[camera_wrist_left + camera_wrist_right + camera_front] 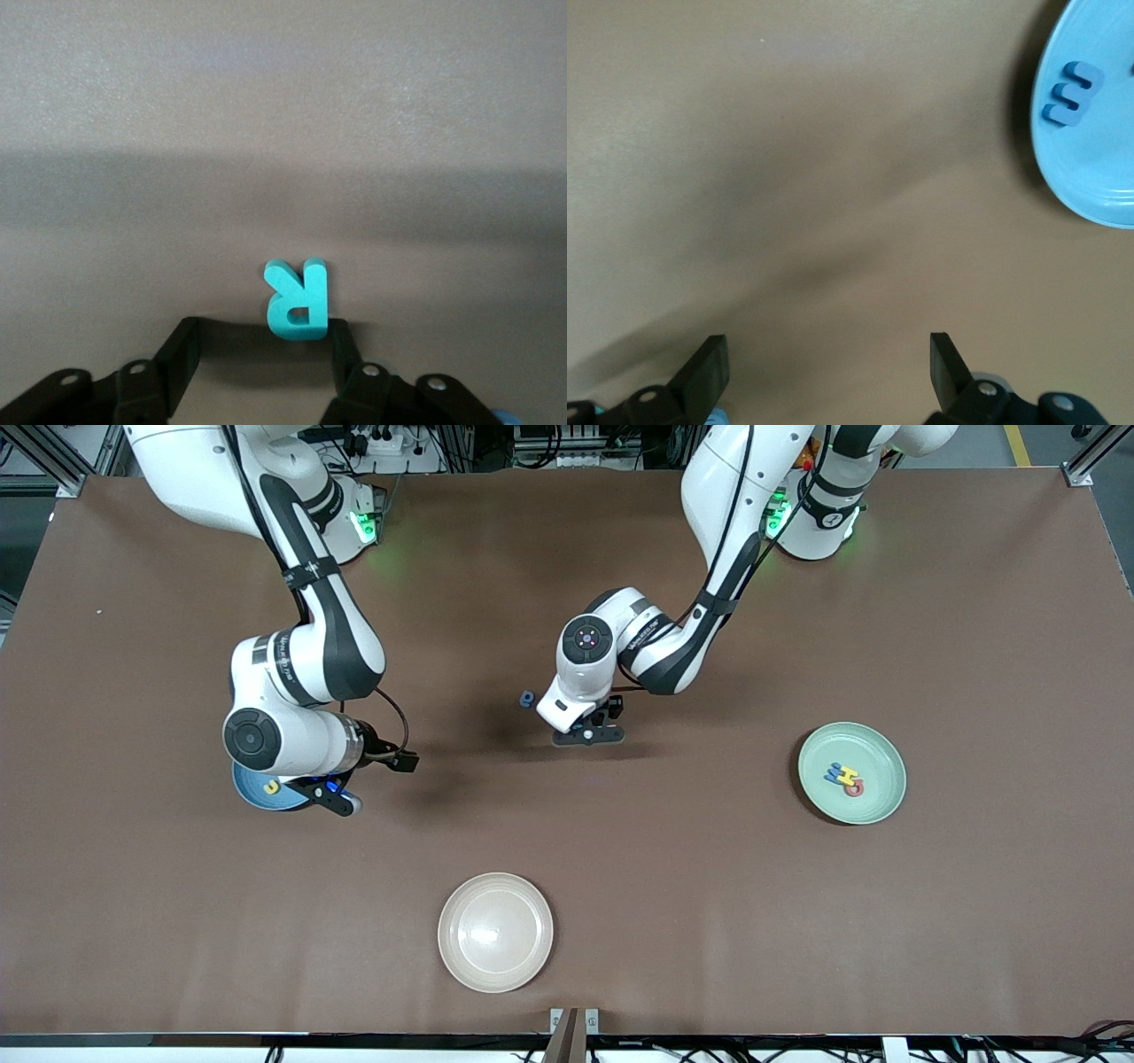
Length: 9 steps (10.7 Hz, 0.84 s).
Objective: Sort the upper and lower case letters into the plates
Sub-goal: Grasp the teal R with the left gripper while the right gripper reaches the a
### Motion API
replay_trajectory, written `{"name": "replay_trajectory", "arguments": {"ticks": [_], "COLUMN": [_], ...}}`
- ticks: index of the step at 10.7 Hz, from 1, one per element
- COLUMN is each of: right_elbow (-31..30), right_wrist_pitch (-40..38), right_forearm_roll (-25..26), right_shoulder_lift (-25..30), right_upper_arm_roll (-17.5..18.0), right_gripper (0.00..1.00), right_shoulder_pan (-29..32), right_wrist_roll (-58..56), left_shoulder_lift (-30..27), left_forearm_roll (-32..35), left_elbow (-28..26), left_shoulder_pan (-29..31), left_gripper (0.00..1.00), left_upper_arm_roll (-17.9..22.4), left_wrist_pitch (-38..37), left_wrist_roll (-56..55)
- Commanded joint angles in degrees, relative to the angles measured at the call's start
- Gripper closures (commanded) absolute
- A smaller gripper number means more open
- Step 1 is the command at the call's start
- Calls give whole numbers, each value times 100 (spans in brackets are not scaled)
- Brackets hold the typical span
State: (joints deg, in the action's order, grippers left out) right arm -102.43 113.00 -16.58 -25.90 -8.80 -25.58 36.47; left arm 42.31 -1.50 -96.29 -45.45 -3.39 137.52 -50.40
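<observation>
My left gripper [588, 735] is low over the middle of the table, jaws open. In the left wrist view [266, 332] a teal letter R [298, 299] lies flat on the table at the tip of one finger [341, 341], not clamped. A small blue letter [528, 698] lies on the table beside that gripper. The mint green plate [877, 802] holds blue, yellow and red letters [846, 778]. My right gripper [335, 797] [828, 347] is open and empty beside the light blue plate [252, 793] [1099, 168], which holds a yellow letter [272, 786] and a blue letter [1070, 91].
A cream-beige plate [495, 932] stands empty near the table's front edge. The right arm's wrist covers most of the light blue plate in the front view. Bare brown table lies between the plates.
</observation>
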Motion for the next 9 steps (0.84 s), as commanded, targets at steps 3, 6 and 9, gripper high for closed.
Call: {"name": "replay_trajectory", "arguments": {"ticks": [3, 6, 9], "right_elbow": [-155, -199, -243], "right_wrist_pitch": [240, 433, 469], "right_forearm_roll": [-91, -91, -91], "right_shoulder_lift": [50, 41, 33], "right_upper_arm_roll": [-8, -8, -8], "right_gripper": [0, 0, 0], "right_shoulder_pan": [-385, -544, -544], "right_wrist_roll": [361, 519, 528], "left_shoulder_lift": [119, 145, 137], "left_forearm_roll": [132, 132, 123], "left_elbow": [155, 295, 304], "left_shoulder_pan": [-17, 10, 45], "left_gripper": [47, 48, 52], "left_upper_arm_roll": [40, 40, 58], "left_wrist_pitch": [55, 55, 55], "left_wrist_roll": [109, 126, 380]}}
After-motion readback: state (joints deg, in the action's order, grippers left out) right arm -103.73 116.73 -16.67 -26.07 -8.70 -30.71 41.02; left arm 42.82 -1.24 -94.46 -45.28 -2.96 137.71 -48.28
